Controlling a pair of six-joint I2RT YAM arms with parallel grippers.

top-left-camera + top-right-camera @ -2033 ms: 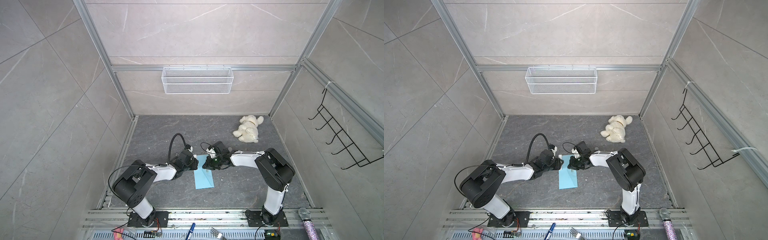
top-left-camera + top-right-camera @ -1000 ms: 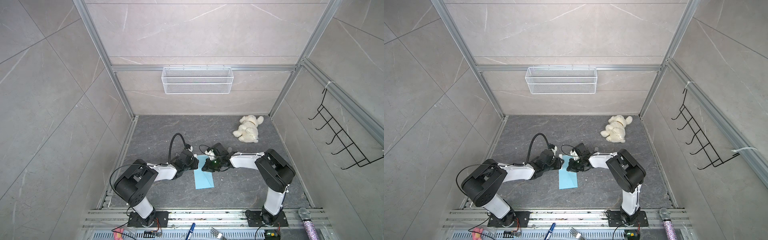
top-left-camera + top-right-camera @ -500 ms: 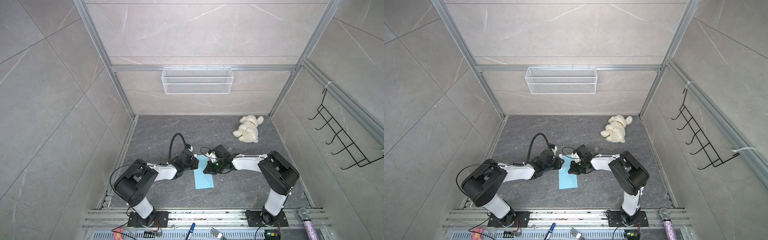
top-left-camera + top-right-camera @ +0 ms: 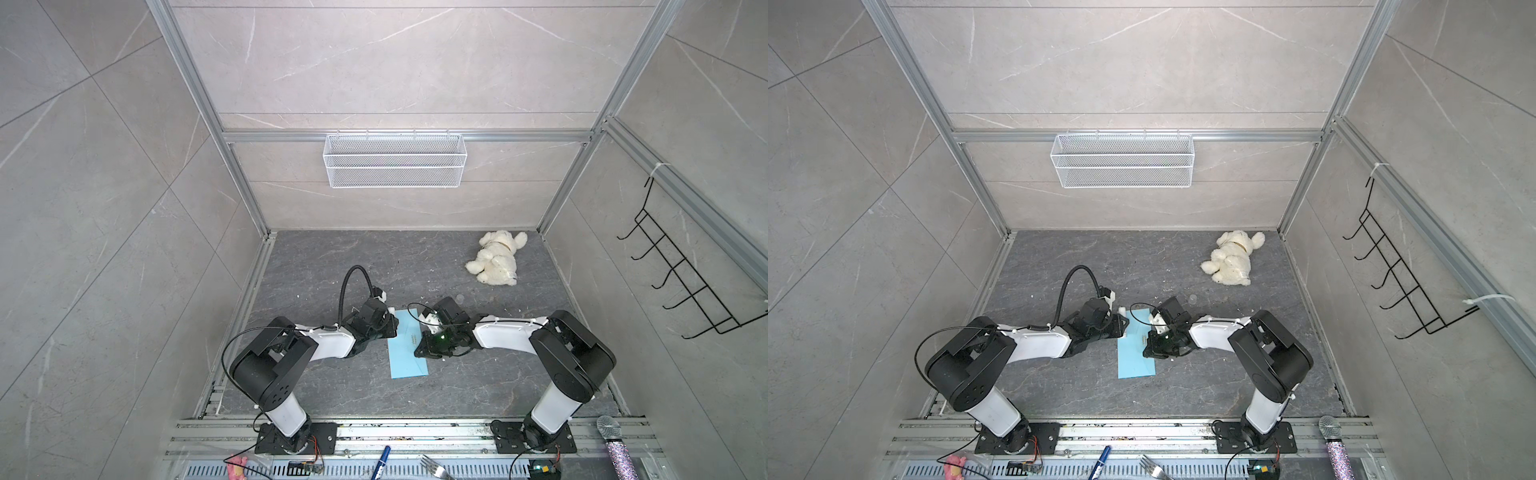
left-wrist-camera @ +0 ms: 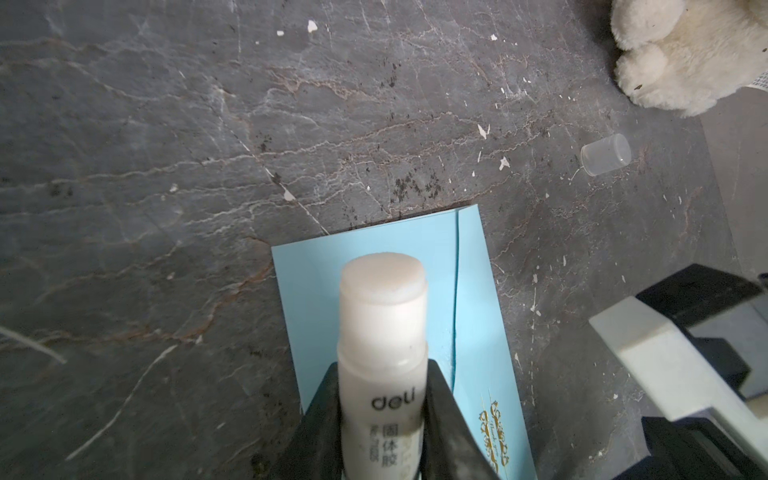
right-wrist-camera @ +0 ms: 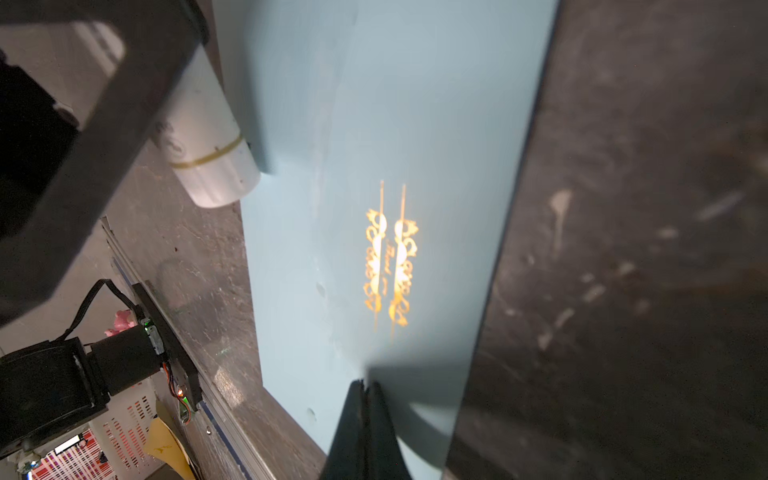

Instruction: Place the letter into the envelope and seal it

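Lying flat, light blue envelope (image 4: 408, 353) is showing gold print; left gripper (image 5: 380, 376) pinching glue stick (image 5: 382, 316), right gripper (image 6: 365, 386) pressed together.

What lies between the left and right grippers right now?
The blue envelope, on the floor between left gripper and right gripper, in both top views; the left holds a glue stick over it.

You cannot read the print (image 4: 412, 340) on the envelope (image 4: 409, 363) in both top views; the glue stick (image 5: 382, 332) runs off the left wrist view's edge.
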